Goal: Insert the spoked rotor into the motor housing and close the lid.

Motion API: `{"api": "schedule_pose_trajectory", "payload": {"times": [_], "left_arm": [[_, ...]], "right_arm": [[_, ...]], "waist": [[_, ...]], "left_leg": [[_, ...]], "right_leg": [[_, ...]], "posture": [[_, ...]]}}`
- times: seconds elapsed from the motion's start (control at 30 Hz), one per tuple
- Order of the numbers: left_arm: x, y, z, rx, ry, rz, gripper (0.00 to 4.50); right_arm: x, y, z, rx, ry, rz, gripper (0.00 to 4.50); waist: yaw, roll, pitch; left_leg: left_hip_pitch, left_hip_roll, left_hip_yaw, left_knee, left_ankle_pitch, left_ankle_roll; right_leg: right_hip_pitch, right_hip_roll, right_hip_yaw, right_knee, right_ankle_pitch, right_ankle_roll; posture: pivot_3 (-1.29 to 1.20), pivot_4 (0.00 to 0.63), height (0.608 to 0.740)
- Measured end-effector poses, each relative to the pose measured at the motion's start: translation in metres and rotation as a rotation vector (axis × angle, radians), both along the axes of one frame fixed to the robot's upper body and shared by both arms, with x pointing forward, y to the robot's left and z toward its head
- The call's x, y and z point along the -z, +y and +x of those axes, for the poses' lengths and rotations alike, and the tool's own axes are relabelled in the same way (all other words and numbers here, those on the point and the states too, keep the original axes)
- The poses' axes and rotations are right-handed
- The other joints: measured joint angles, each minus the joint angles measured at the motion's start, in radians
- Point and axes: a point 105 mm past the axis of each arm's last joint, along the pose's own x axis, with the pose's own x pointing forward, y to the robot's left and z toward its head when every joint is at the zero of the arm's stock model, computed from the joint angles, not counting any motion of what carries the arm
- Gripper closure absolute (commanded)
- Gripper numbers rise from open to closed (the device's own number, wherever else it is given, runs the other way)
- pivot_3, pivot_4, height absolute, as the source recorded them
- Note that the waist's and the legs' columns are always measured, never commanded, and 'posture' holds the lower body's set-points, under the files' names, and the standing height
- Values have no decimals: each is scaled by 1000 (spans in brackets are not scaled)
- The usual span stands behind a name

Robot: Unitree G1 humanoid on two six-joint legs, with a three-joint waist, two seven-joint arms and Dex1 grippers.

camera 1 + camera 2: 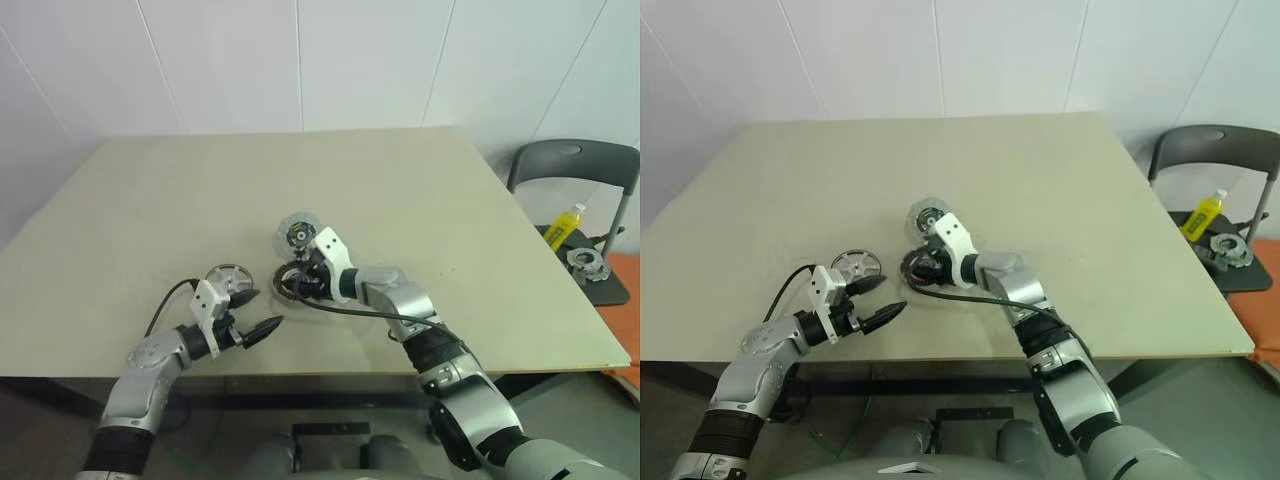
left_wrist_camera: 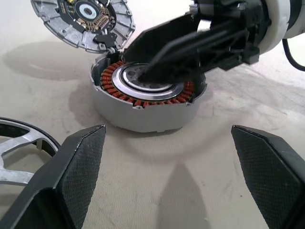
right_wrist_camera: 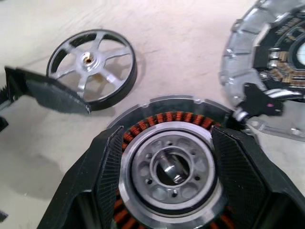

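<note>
On the pale beige table [image 1: 420,200], near its front edge, sits the motor housing [image 2: 145,102], a low round pale-grey metal cup with a ring of copper-brown windings around a silvery central hub. That hub is a bright ring pierced by small round holes, with a short shaft end at its middle, as the right wrist view shows. The outer wall is smooth and light grey, with small notches along its top rim.

Touching the housing's far edge is the lid [image 2: 83,19], a round flat grey disc with ribbed segments around its rim and a dark circuit-like centre with a pale ring in the middle. It stands tipped open, joined to the housing at a small dark tab.

The spoked rotor [image 3: 93,67], a small silvery metal wheel with thin spokes, open gaps, a dark outer band and a brassy hub hole, lies flat on the table just to the left of the housing, apart from it.

The right gripper [image 3: 167,176] reaches over the housing with its two black fingers [image 3: 107,167] spread apart, one on either side of the silvery hub, above the windings; whether they touch the metal cannot be told.

The left gripper [image 1: 258,318] hovers low over the table near the rotor, its black fingers [image 2: 78,162] spread wide and holding nothing, pointing toward the housing.
</note>
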Motion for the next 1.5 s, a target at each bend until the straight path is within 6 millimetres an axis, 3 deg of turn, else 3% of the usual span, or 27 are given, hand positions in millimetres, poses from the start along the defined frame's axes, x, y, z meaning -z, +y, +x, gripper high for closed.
{"api": "schedule_pose_trajectory", "payload": {"times": [0.1,0.33,0.8,1.17,1.5], "left_arm": [[0,-1,0,4,-4,1,0],[1,-4,-1,12,1,-1,0],[1,-5,-1,25,-1,-3,0],[5,-7,0,28,9,3,0],[9,-7,0,30,15,4,0]], "right_arm": [[-1,-2,2,18,-6,5,2094],[0,-3,5,21,-57,-19,4474],[7,-2,5,7,-129,-100,4474],[10,6,-20,-120,-47,-69,4474],[12,14,-21,-85,-72,-57,4474]], "waist": [[0,0,0],[0,0,0],[-1,0,0],[-1,0,-1],[1,0,-1]], "left_leg": [[-1,0,0,0,0,0],[-1,0,0,0,0,0],[0,0,0,0,0,0],[3,0,0,0,0,0],[3,0,0,0,0,0]], "right_leg": [[-1,0,0,0,0,0],[0,0,0,0,0,0],[0,0,0,1,0,0],[2,1,0,1,0,0],[3,1,0,2,0,0]], "posture": [[0,0,740],[0,0,740],[0,0,740],[0,0,740],[0,0,740]]}}
